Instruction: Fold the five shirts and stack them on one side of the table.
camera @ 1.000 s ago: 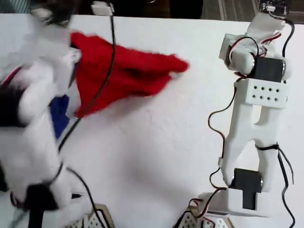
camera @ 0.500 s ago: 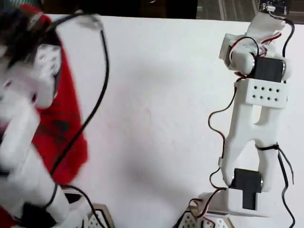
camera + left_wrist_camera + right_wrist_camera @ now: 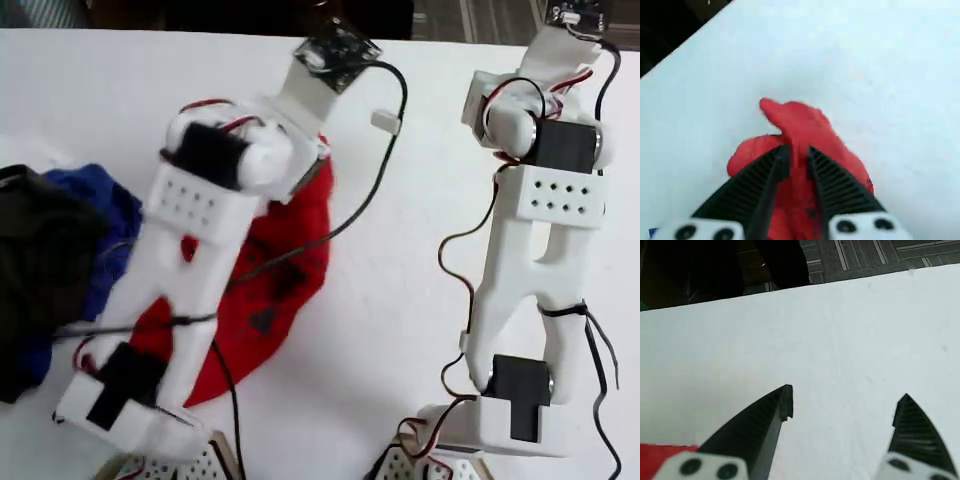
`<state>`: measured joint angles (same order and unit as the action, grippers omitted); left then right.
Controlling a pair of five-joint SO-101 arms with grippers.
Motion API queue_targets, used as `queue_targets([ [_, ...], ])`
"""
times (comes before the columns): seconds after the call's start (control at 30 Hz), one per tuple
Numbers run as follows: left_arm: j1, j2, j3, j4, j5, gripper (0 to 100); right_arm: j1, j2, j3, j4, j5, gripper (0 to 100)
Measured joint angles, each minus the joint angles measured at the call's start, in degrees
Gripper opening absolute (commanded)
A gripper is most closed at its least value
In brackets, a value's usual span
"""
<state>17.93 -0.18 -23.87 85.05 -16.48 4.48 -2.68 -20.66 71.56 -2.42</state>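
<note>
A red shirt (image 3: 270, 300) lies bunched on the white table (image 3: 380, 300), left of the middle, partly under the left arm (image 3: 190, 260). In the left wrist view my left gripper (image 3: 797, 154) is shut on a fold of the red shirt (image 3: 800, 120), which sticks out past the fingertips onto the table. A blue shirt (image 3: 95, 200) and a black shirt (image 3: 40, 260) are heaped at the table's left edge, touching the red one. My right gripper (image 3: 845, 405) stands open above bare table, with a strip of red cloth (image 3: 665, 450) at the picture's edge.
The right arm (image 3: 540, 220) stands folded along the table's right side. Black cables (image 3: 370, 170) loop from the left arm over the red shirt. Both arm bases (image 3: 470, 430) sit at the near edge. Dark floor lies beyond the far edge.
The left arm has swung from the table's left edge toward the middle, dragging the red shirt with it. The blue and black shirts now show at the left. The right arm has kept still.
</note>
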Motion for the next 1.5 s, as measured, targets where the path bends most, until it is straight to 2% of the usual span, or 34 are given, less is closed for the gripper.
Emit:
queue_targets([
  [0.2,-1.23,0.26,-0.97,1.76,0.0,27,0.0,0.0,0.0,0.0,0.0,32.3],
  [0.37,-7.47,-4.75,-5.01,10.46,-0.44,28,0.0,0.0,0.0,0.0,0.0,32.3],
  [0.47,-11.87,-7.91,-3.78,15.3,-3.87,28,-0.7,0.0,0.0,0.18,0.0,32.3],
  [0.6,-16.26,-12.84,5.45,16.18,-5.45,28,-5.01,0.0,0.0,2.99,0.0,32.3],
  [0.77,-18.55,-23.3,19.87,16.26,-6.51,28,-11.78,0.09,0.0,8.26,0.0,32.3],
  [0.9,-20.75,-34.99,35.43,16.18,-11.69,28,-16.97,1.05,3.52,11.87,1.32,32.3],
  [1.1,-31.91,-49.41,63.74,7.03,-21.19,28,-24.88,2.9,15.21,11.78,8.62,32.3],
  [1.3,-42.9,-53.19,84.31,-4.57,-29.01,28,-27.96,6.33,26.55,5.01,13.27,32.3],
  [1.5,-44.22,-53.36,93.54,-10.29,-31.38,27,-30.24,12.48,30.07,-0.7,13.8,32.3],
])
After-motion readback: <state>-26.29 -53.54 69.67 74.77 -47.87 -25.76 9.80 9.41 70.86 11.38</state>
